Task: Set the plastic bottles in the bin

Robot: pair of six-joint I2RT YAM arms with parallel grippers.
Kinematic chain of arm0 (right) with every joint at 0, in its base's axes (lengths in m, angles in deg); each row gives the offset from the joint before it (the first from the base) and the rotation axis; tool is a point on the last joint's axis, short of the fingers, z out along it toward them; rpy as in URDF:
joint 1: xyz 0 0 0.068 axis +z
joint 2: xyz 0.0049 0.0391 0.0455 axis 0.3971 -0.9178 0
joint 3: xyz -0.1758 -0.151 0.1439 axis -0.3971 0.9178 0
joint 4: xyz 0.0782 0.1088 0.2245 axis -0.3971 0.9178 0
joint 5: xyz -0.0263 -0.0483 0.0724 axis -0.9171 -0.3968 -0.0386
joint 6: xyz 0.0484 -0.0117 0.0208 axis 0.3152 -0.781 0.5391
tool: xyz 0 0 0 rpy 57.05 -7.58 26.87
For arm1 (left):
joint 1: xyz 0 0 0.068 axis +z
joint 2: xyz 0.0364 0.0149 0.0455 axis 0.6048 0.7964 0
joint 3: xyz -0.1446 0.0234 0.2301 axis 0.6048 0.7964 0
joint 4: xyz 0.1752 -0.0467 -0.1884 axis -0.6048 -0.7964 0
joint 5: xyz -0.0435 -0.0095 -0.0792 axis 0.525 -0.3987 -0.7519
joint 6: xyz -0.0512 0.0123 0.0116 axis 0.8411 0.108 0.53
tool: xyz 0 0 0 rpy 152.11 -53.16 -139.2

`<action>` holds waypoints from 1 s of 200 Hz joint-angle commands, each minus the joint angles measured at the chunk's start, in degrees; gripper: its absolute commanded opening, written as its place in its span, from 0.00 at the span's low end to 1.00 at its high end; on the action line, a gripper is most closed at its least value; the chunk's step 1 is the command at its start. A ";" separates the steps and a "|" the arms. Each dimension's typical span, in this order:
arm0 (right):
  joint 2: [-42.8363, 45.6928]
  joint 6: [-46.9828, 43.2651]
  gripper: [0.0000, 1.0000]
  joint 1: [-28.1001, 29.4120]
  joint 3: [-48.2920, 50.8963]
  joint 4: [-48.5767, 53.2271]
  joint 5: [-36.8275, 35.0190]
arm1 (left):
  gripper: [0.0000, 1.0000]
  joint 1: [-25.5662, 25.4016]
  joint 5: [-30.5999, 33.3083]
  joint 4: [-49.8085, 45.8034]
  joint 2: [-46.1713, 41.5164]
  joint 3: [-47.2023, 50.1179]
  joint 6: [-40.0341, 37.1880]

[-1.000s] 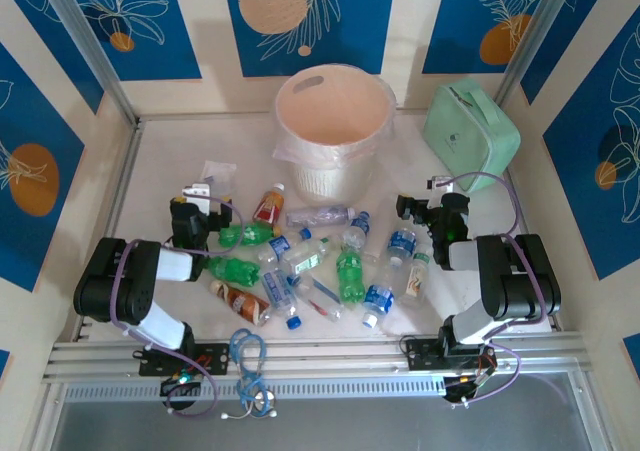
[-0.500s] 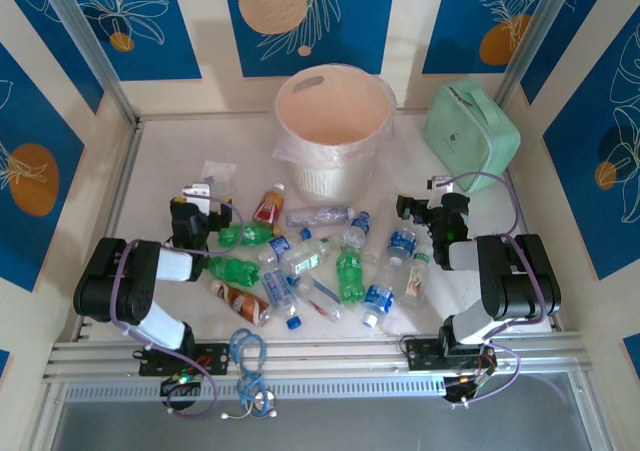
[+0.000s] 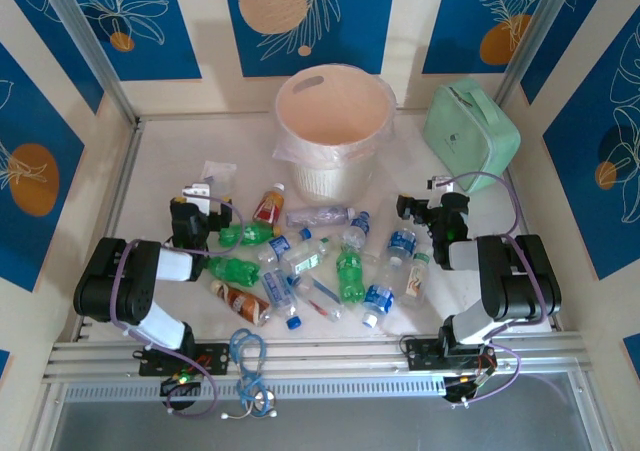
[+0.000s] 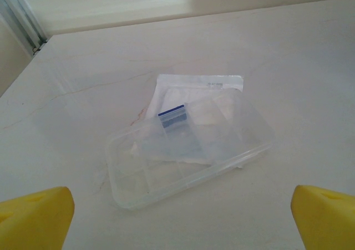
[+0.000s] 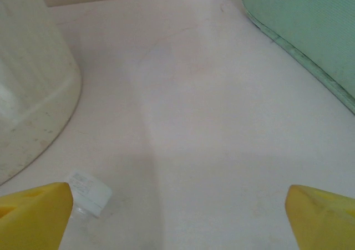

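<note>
No pick begun: my left hand [image 4: 178, 218] and right hand [image 5: 177, 217] hang empty, fingers apart. Small clear, green and red-labelled plastic bottles [image 3: 349, 271] lie scattered before the round white lined bin [image 3: 335, 183]; next, I'd straddle 1 bottle.

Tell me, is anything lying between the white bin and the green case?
No: in the right wrist view, bare table separates the bin and the green case.

bin [image 3: 338, 181]: at the back middle of the surface [image 3: 170, 156]
bottles [image 3: 349, 274]: scattered on the surface just in front of the bin
case [image 3: 472, 136]: right of the bin, apart from it
box [image 4: 222, 144]: left of the bottles, lying on a bag [image 4: 216, 83]
</note>
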 commanded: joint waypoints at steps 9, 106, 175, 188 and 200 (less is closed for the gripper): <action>15.56 14.79 0.99 2.21 -20.03 43.59 -18.77 | 1.00 -1.44 14.41 -19.32 -12.59 -6.62 3.77; 29.52 40.09 0.98 8.38 -42.60 118.98 -9.28 | 0.84 -21.91 0.92 -75.91 -32.67 -29.75 37.23; 20.53 49.52 0.86 21.86 -36.67 124.59 -4.90 | 0.84 -27.39 -2.35 -76.58 -31.20 -32.85 40.15; 19.32 49.22 0.86 22.36 -33.71 122.12 -2.57 | 0.84 -27.40 -2.52 -76.19 -30.71 -33.01 40.25; 18.19 49.08 0.86 22.39 -31.49 120.32 -1.49 | 0.84 -27.40 -2.77 -75.95 -29.94 -33.44 40.48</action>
